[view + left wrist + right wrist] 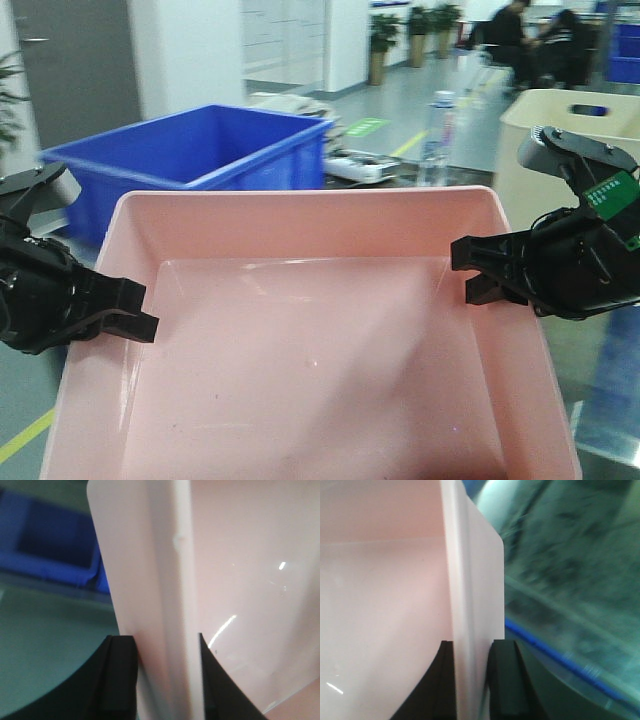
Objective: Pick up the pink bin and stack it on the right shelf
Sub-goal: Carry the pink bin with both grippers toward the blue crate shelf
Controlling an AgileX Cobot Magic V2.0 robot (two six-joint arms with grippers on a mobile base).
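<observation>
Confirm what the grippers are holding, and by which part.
Both hold the pink bin: left gripper clamps its left side wall at the rim, right gripper its right side wall, one finger inside and one outside each.

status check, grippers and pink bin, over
Left gripper shut on pink bin, left wall. Right gripper shut on right wall. Blue crate and cream bin beyond far rim.

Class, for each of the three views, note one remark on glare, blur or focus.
Front view: the shallow pale-pink plastic bin is sharp, the background soft and bright. Left wrist view: white glare streaks on the bin's inner wall; the blue plastic crate out of focus. Right wrist view: the floor beside the bin is smeared by blur.
</observation>
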